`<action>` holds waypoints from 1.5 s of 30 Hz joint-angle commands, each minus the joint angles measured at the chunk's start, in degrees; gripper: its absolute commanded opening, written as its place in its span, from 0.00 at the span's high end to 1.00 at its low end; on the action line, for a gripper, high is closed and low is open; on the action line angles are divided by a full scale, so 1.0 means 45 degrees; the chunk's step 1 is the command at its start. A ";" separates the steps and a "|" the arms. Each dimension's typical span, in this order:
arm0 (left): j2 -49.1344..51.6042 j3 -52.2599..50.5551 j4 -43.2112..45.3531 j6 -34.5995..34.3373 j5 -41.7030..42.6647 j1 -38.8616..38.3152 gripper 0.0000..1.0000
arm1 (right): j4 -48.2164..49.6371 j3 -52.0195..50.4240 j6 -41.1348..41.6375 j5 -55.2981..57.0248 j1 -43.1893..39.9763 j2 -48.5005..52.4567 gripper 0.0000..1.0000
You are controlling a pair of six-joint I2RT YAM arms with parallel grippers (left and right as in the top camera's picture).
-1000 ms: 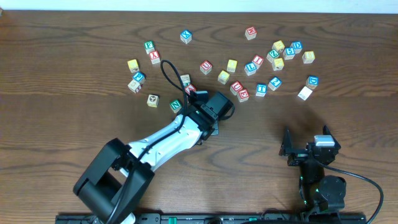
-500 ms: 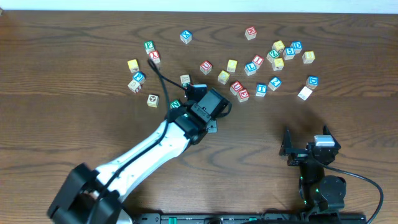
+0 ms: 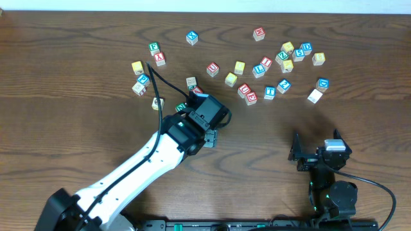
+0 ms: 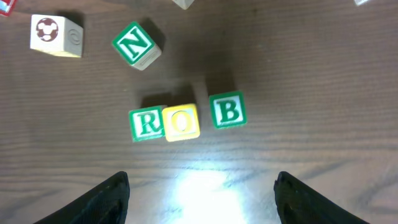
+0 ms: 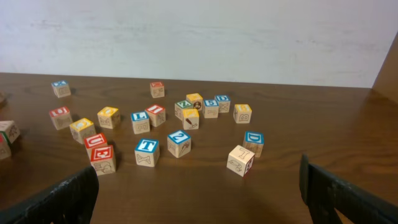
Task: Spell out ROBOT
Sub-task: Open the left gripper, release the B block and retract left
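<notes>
Seen from overhead, the left arm (image 3: 149,160) hides the row, which shows only in its wrist view. The left gripper (image 4: 202,182) is released, its fingers cut off at the bottom corners with nothing between them. Three cubes lie just ahead: green R (image 4: 147,124) touches yellow O (image 4: 181,122), and green B (image 4: 228,110) sits slightly apart on the right. Two strays lie beyond, a green N cube (image 4: 137,44) and a ball-picture cube (image 4: 56,35). The right gripper (image 5: 198,177) gapes empty. One blue T (image 5: 147,149) sits ahead-left of it among scattered cubes, and the yellow ones' letters are unreadable.
</notes>
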 commanded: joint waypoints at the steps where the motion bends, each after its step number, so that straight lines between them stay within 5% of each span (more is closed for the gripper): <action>1: -0.1243 0.0121 -0.0287 0.0899 -0.0073 0.0044 0.26 | -0.0049 -0.0015 -0.0141 -0.0015 -0.0083 -0.0039 0.01; 5: -0.3094 0.0121 -0.0937 0.2025 -0.0063 0.0044 0.07 | -0.0049 -0.0015 -0.0146 -0.0015 -0.0083 -0.0039 0.01; 9: -0.5484 0.0121 -0.1831 0.3662 -0.0068 0.0049 0.05 | -0.0049 -0.0015 -0.0146 -0.0015 -0.0083 -0.0039 0.01; 20: -0.9976 0.0121 -0.2560 0.3672 0.1598 0.1117 0.04 | -0.0049 -0.0015 -0.0146 -0.0015 -0.0083 -0.0039 0.01; 34: -0.8291 0.0117 -0.2856 0.3876 0.3434 0.2735 0.03 | -0.0049 -0.0015 -0.0146 -0.0015 -0.0087 -0.0039 0.01; 45: -0.7684 0.0117 -0.2603 0.5241 0.5566 0.5644 0.03 | -0.0049 -0.0015 -0.0146 -0.0015 -0.0087 -0.0039 0.01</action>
